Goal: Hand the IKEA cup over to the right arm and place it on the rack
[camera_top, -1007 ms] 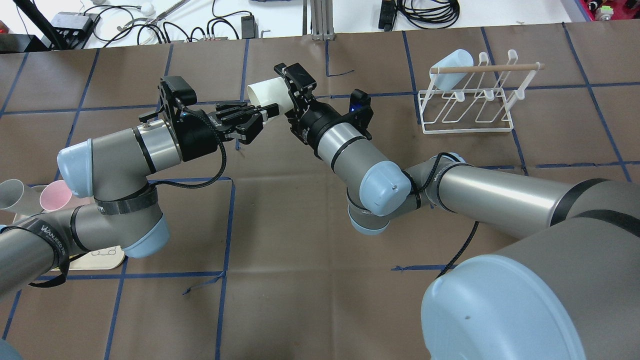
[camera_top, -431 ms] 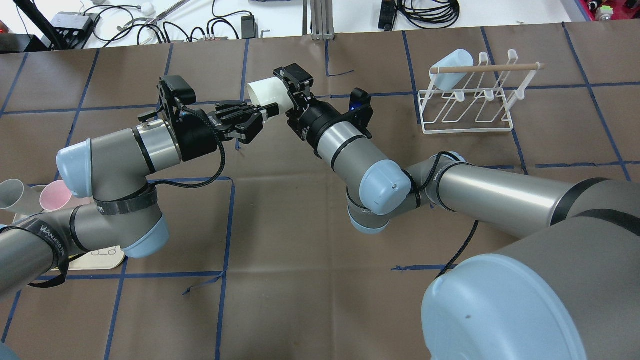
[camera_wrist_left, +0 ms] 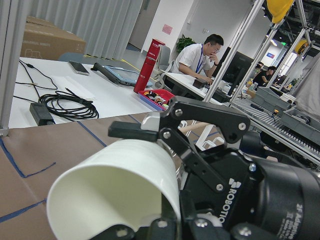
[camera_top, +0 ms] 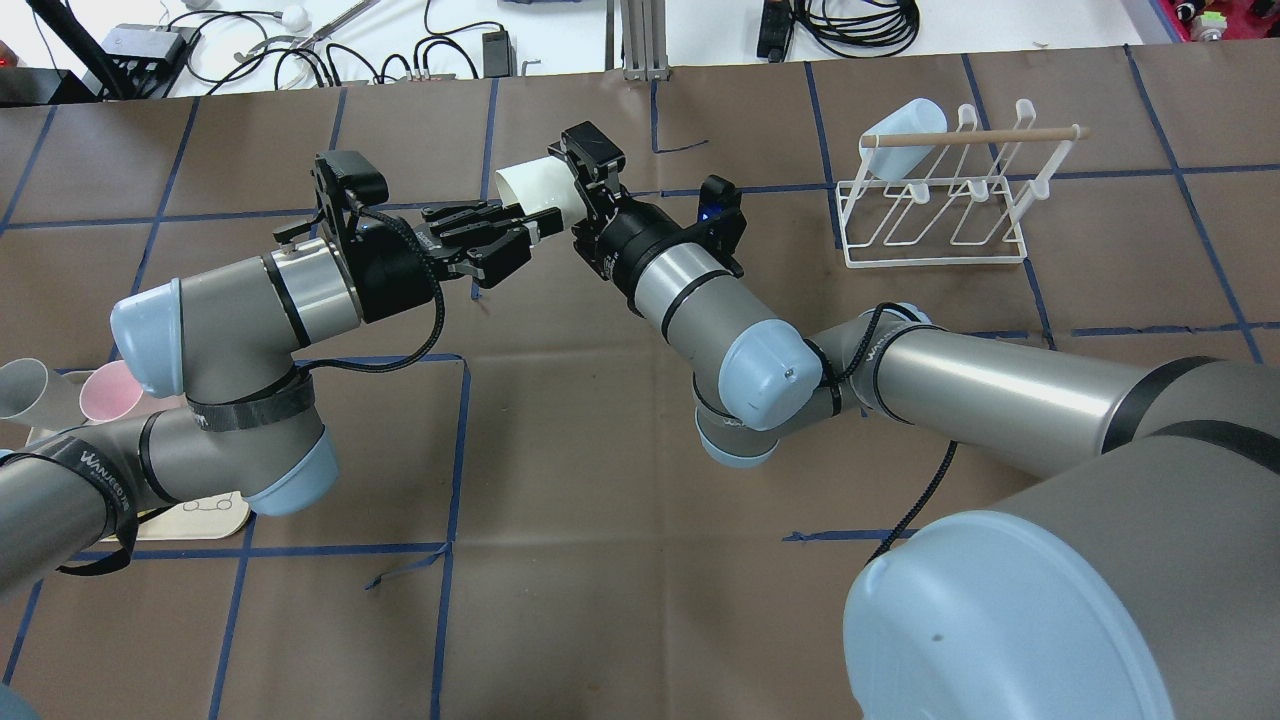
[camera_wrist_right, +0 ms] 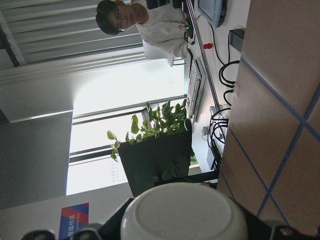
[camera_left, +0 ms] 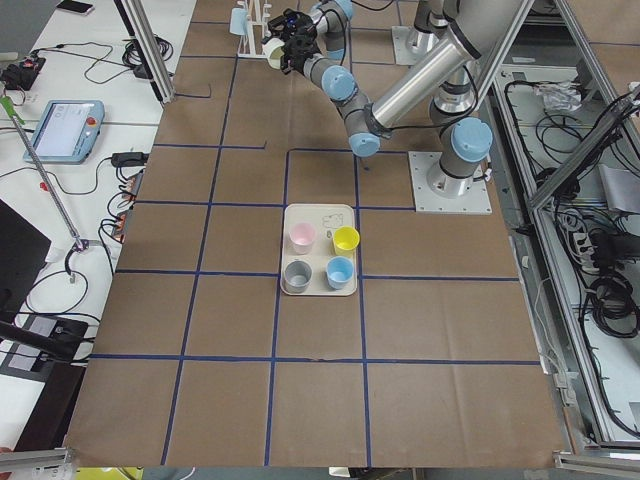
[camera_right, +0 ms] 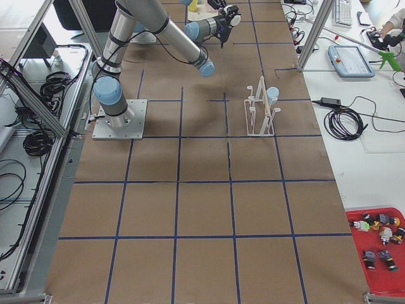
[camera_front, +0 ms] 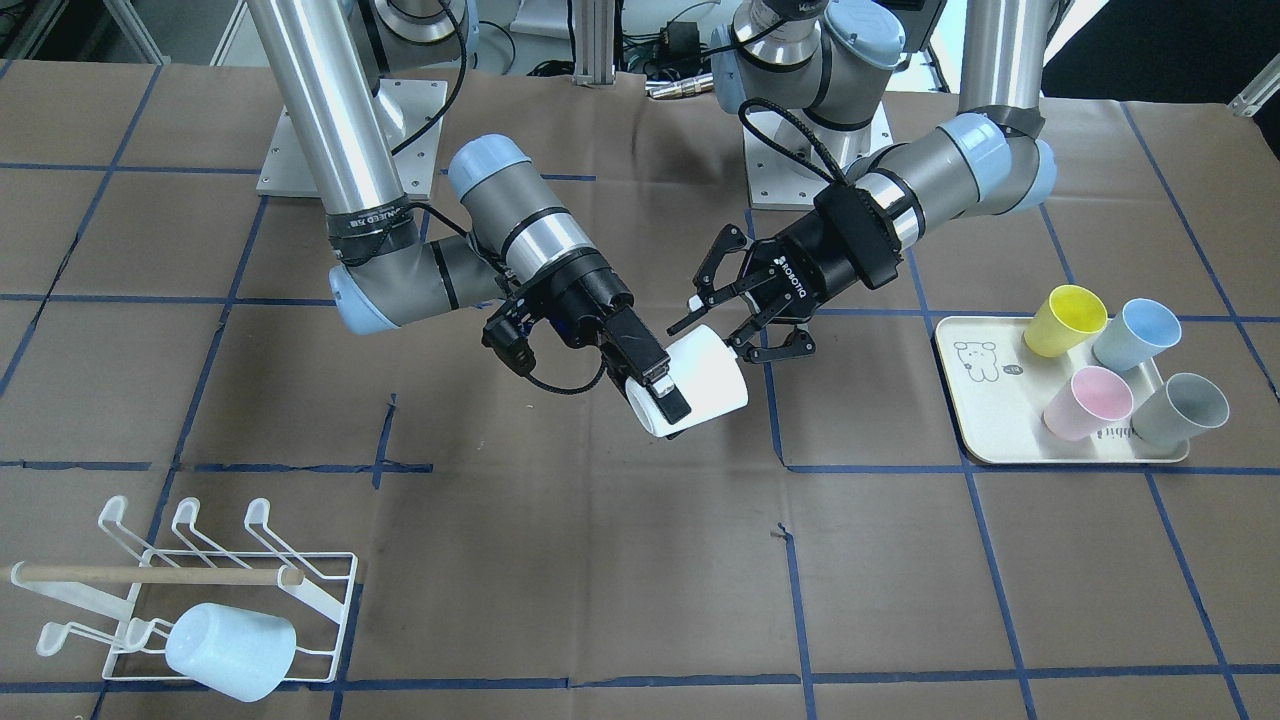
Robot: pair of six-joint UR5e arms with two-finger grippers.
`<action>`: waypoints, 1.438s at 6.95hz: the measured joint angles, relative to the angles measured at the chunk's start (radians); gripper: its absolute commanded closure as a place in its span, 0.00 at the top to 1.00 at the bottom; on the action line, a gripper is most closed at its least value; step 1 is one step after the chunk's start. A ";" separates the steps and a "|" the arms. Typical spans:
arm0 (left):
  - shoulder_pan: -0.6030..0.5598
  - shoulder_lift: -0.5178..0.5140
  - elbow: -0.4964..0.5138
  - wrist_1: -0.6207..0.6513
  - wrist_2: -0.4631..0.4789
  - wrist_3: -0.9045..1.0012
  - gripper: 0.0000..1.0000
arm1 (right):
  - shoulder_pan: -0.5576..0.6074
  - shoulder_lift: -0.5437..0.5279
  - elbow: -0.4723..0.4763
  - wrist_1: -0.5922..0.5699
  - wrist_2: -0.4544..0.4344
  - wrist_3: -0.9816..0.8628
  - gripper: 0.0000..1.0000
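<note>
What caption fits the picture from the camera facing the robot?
Cup handover: the left gripper holds the white cup, with the open right gripper closing on it.

IKEA cup (camera_top: 525, 186) base behind right jaws

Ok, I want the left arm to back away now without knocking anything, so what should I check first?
1. Right claw shut on the cup: not yet, it is still closing round the base end.
2. Left claw open: not yet, its fingers are only starting to open.
3. Left fingers off the cup's rim: cannot tell, they sit close to its mouth.
4. Cup off the table: ok, it is held in the air.
5. Free prong on the rack: ok, one blue cup hangs there and the other prongs are bare.
</note>
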 measured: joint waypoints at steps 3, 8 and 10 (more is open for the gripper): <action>0.052 0.025 -0.007 0.034 -0.006 -0.055 0.99 | 0.000 0.000 0.000 0.001 0.001 0.000 0.41; 0.264 0.066 -0.067 0.080 -0.070 -0.134 0.99 | -0.063 -0.011 -0.006 0.054 0.055 -0.152 0.19; 0.281 0.053 0.043 0.047 -0.048 -0.289 0.99 | -0.144 -0.013 -0.006 0.066 0.112 -0.435 0.16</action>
